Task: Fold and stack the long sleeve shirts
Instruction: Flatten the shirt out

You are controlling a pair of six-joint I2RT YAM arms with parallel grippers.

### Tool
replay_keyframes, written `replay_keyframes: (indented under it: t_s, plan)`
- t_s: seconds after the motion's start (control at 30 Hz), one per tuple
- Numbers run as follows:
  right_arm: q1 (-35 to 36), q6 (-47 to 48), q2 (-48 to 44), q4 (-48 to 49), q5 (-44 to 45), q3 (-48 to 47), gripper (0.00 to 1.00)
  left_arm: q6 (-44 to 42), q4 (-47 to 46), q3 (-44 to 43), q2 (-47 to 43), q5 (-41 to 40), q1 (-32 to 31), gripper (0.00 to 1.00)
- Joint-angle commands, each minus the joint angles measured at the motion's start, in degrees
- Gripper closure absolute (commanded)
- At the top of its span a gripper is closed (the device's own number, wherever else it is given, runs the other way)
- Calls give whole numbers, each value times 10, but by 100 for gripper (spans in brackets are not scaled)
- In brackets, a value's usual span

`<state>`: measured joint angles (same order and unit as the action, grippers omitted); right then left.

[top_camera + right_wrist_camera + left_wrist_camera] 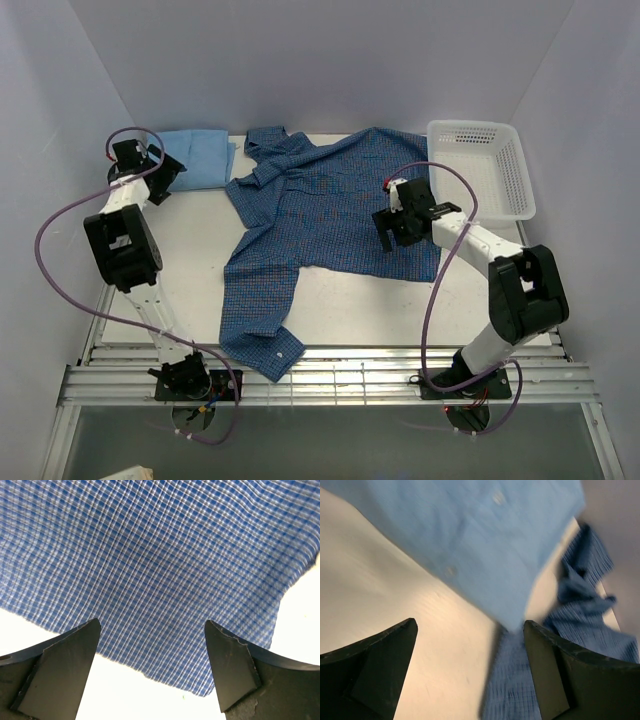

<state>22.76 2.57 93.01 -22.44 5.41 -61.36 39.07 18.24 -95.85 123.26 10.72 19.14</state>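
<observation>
- Checked shirt [330,210] at frame centre: soft, light, floppy; probably best pinched at the hem or cuff.
- Light blue shirt [200,158] upper left: folded.
- Left fingers [380,670] and right fingers [55,670]: wide open, empty.

The light blue shirt [470,535] is blurred and cropped at top.

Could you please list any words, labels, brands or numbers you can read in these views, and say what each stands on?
There are none to read. The dark blue checked shirt, the light blue shirt and the white basket show no legible lettering in any view. The left wrist view is blurred.
</observation>
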Motion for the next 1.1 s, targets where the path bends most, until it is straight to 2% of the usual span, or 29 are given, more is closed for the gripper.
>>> replay_keyframes:
  t_s: [0.0,0.1,0.23,0.63,0.77,0.83,0.9,0.93,1.0,1.03,1.07]
  plan:
    - [-1,-38,-62,31,-2,37,10,-28,-20,77,-150,49,-28,2]
    - [-2,-53,-81,33,0,69,10,-45,-22,139,-200,76,-66,2]
    - [-2,-63,-98,38,-4,95,10,-67,-16,160,-195,94,-131,2]
    - [-5,-53,-88,40,5,106,10,-74,30,120,-50,47,-181,2]
    - [-7,-52,-78,41,1,100,10,-80,40,78,11,29,-182,3]
    - [-8,-52,-76,43,0,99,10,-82,43,45,36,18,-182,14]
    - [-9,-50,-70,42,0,95,10,-91,51,11,68,43,-182,32]
    - [-9,-50,-67,42,0,94,10,-94,51,3,74,54,-182,47]
    - [-11,-49,-61,43,6,89,10,-110,46,-9,80,70,-201,67]
    - [-12,-49,-59,43,6,88,10,-115,47,-22,78,68,-205,98]
    - [-12,-49,-56,44,7,87,10,-116,49,-26,73,66,-205,100]
